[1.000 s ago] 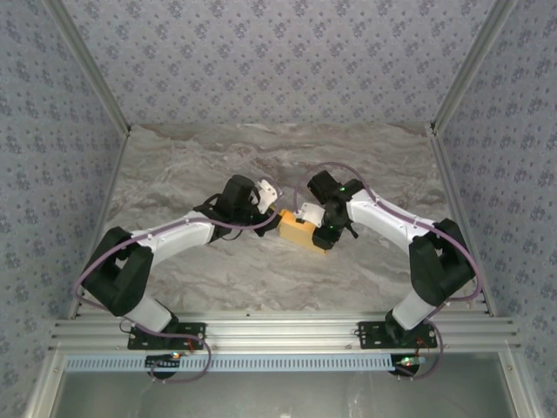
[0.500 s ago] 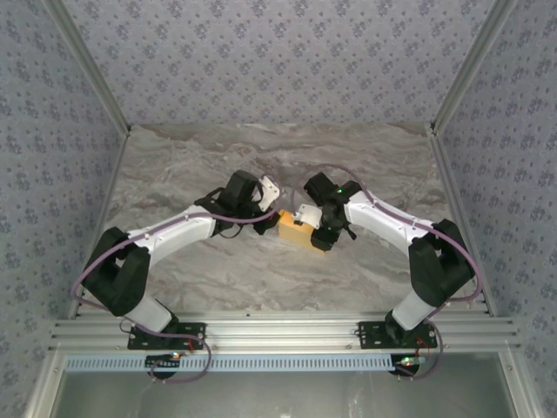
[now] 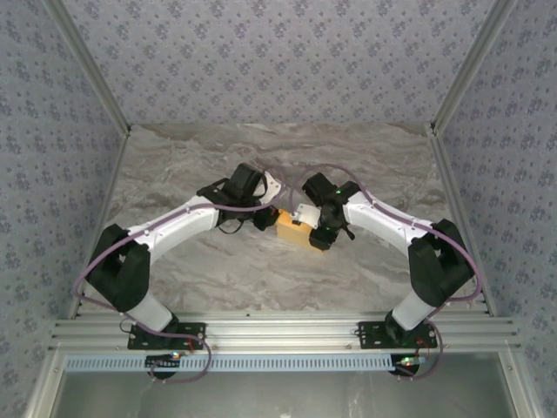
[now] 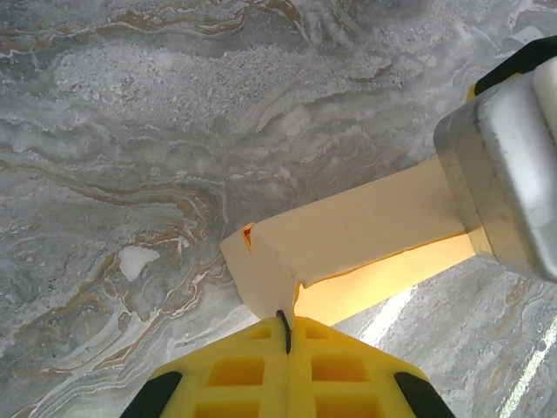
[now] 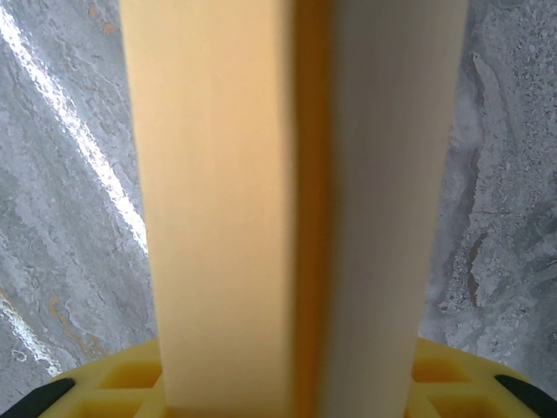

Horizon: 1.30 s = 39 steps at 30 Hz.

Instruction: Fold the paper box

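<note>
Top external, paper box (image 3: 290,229) lying crosswise, right jaws clamping one end, left jaws closed at other.

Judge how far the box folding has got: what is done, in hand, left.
Done: the paper box is already folded into a long box shape. In hand: the right fingers hold one end, while the left fingers are shut on the other end's flap. Left: apparently tucking that flap shut.

top view high, looking down, wrist views close, all share paper box (image 4: 348,235)
</note>
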### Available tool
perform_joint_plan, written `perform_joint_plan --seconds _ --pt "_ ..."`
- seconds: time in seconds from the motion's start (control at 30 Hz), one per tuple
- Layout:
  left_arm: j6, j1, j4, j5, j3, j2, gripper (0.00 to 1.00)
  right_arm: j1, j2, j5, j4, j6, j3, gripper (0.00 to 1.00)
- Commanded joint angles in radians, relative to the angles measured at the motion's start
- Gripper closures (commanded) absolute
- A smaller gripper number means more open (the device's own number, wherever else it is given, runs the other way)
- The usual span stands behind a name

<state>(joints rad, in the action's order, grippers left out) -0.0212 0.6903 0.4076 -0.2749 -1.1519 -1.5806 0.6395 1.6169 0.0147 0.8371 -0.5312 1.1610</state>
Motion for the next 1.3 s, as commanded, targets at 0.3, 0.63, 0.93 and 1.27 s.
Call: perform_joint_plan --seconds 0.3,0.63,0.93,1.27 --pt "0.003 0.035 0.09 -0.014 -0.106 0.009 0.99 0.012 0.045 -0.05 0.019 -0.01 -0.029 0.57" --pt "0.056 0.025 -0.061 0.093 0.038 0.11 0.48 -0.011 0.044 0.029 0.006 -0.003 -0.026 0.57" --pt "0.07 -0.015 -0.399 0.022 0.27 0.159 0.36 -0.031 0.037 0.103 0.015 -0.013 -0.021 0.51" --pt "-0.014 -0.028 -0.477 0.027 0.242 0.081 0.36 -0.038 0.023 0.115 0.028 -0.042 -0.006 0.45"
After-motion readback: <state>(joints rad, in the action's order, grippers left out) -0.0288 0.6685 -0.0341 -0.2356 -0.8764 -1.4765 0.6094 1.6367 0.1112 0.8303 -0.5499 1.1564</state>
